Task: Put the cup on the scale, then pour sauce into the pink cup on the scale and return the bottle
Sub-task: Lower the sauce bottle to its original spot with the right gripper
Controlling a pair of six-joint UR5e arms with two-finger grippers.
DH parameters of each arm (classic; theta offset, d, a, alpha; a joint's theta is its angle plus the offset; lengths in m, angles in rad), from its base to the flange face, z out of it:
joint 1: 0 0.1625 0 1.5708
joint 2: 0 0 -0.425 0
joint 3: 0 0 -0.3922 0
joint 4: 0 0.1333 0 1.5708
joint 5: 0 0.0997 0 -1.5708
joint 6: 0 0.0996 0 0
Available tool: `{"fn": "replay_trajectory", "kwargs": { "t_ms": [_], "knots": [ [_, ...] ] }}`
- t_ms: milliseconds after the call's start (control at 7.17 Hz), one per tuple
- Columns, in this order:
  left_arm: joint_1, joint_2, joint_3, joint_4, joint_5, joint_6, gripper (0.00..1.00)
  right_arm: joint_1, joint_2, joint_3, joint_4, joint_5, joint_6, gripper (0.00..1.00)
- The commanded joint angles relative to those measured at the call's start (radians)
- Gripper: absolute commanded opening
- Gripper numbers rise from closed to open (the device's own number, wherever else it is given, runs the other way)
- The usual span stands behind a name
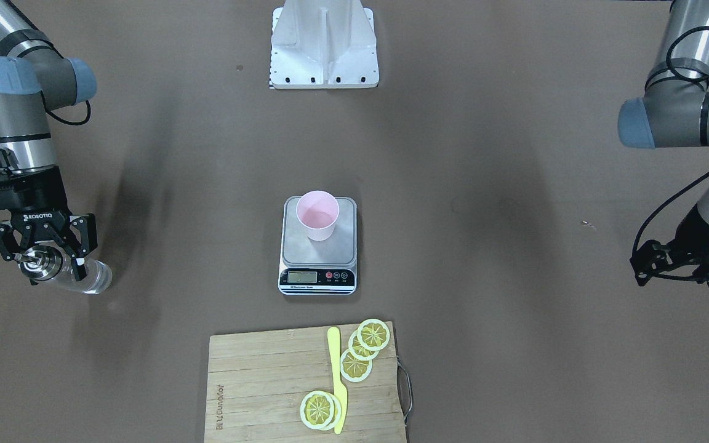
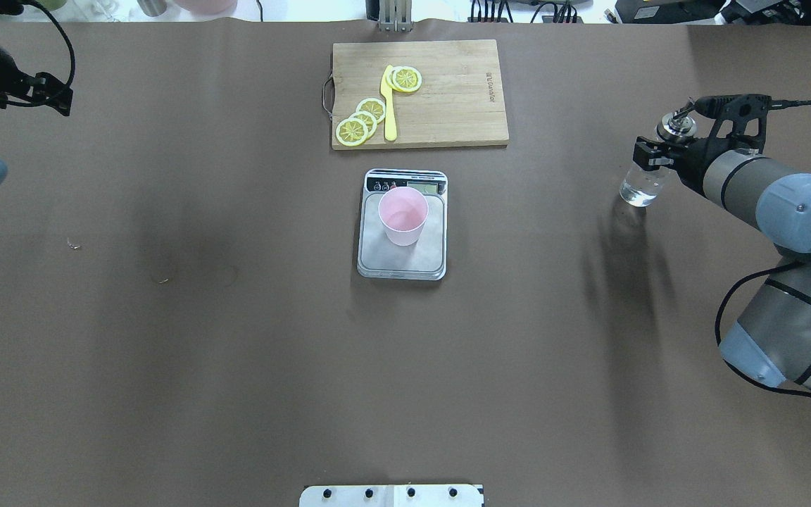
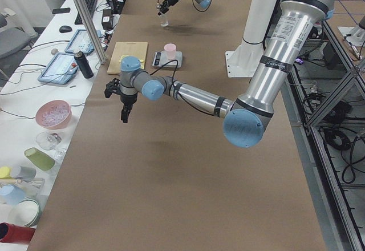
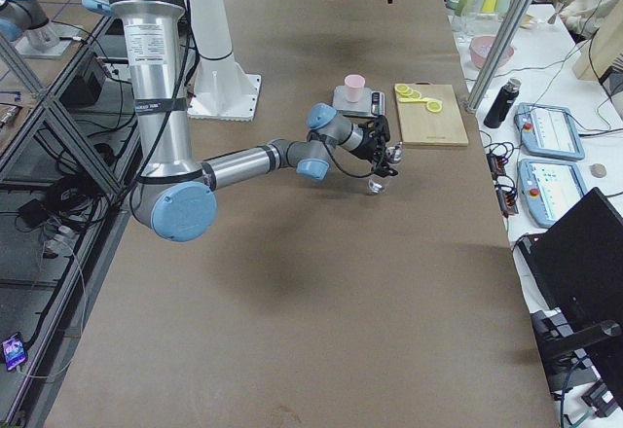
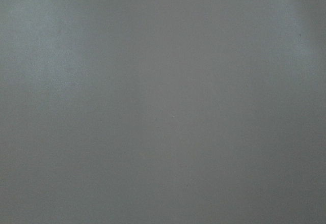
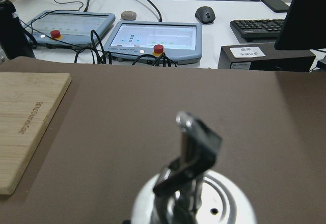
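Observation:
The pink cup point(image 1: 317, 215) stands upright on the steel platform of the scale point(image 1: 296, 246) at mid-table; it also shows in the overhead view point(image 2: 403, 215). The clear glass bottle point(image 1: 87, 277) with a silver spout cap is held up above the table off to the robot's right, with clear sauce in it point(image 2: 639, 189). My right gripper point(image 1: 44, 255) holds the bottle, its jaws closed on either side of the cap point(image 6: 196, 147). My left gripper point(image 1: 639, 266) is open and empty, far off at the other side of the table.
A wooden cutting board point(image 1: 256, 381) with lemon slices point(image 1: 364, 351) and a yellow knife point(image 1: 337, 381) lies just beyond the scale. The robot's white base plate point(image 1: 324, 46) is on the near side. Control tablets point(image 6: 153, 40) sit off the table's far edge.

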Motion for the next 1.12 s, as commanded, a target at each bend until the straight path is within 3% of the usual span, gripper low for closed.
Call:
{"fn": "replay_trajectory", "kwargs": {
  "t_ms": [0,977],
  "knots": [
    [0.0,0.0,0.003,0.002,0.0,0.002,0.99,-0.008,-0.018,-0.039,0.104,-0.063,-0.001,0.0],
    [0.0,0.001,0.005,0.003,0.0,0.004,0.99,-0.068,-0.012,-0.042,0.095,-0.14,-0.009,0.0]
  ]
}}
